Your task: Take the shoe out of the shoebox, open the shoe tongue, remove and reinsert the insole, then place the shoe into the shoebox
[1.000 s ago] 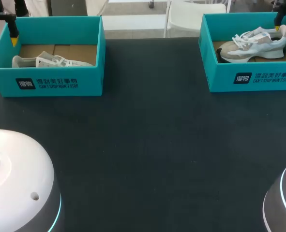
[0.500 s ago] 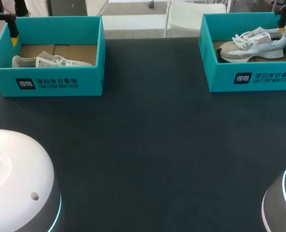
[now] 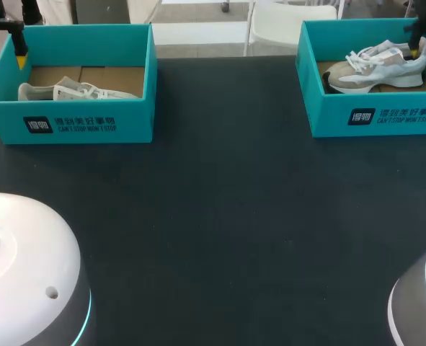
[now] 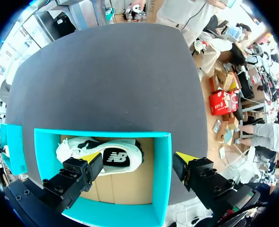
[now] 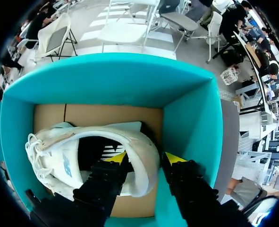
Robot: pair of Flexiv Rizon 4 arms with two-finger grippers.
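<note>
**Step one: taking the shoe out of the box, grasp not yet made**

My right gripper (image 5: 144, 159) is down in the teal cardboard shoebox (image 5: 191, 118) at the far right of the black desk (image 3: 220, 202). It is parted astride the heel collar of the white-and-beige sneaker (image 5: 59, 156), one finger inside and one outside, not pinched. The sneaker lies in the box. Next, I judge: close on the heel, then lift straight up clear of the walls. My left gripper (image 4: 138, 158) hangs wide open over the second teal shoebox (image 4: 160, 170).
</note>
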